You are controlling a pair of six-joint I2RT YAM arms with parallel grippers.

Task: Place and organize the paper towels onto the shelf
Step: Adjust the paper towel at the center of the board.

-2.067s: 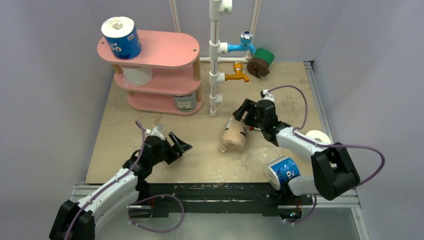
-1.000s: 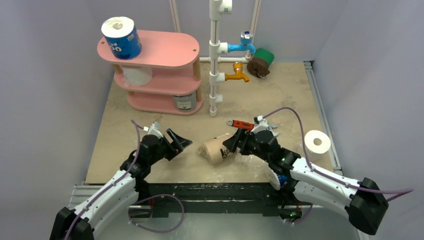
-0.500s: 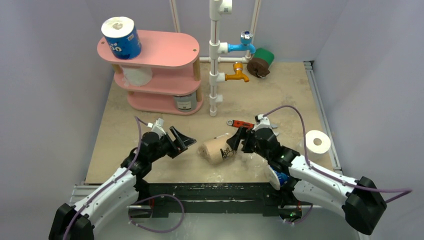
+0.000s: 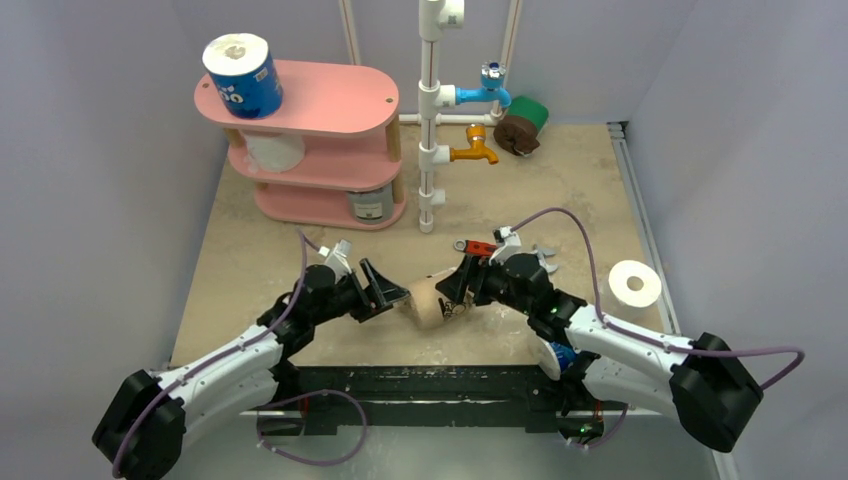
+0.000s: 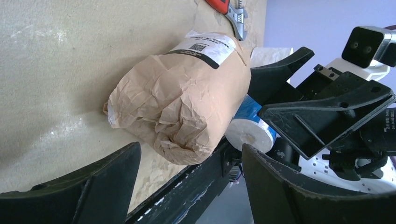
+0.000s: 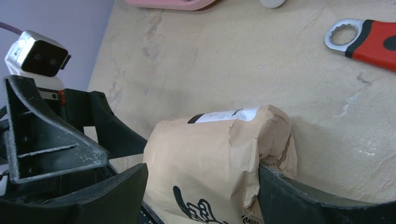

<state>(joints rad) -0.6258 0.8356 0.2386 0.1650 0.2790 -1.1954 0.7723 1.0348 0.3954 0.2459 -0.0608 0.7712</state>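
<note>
Roll in brown wrapper (image 4: 430, 298) lies on the worktop (image 4: 300, 240) at lower centre, long axis running left-right between both tools. Your left tool (image 4: 394, 294), wide and empty, faces its left end; your right tool (image 4: 457, 290) straddles the other end, jaws wide.

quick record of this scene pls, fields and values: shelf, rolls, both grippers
shelf: pink three-tier shelf, one roll on each tier
top tier: blue printed roll, upright
middle tier: bare white roll
bottom tier: grey roll
table centre: brown-wrapped roll, on its side
left gripper: open, pointed at the brown-wrapped roll
right gripper: jaws either side of its other end, grip unclear
right edge: loose white roll
other: red-handled wrench
</note>
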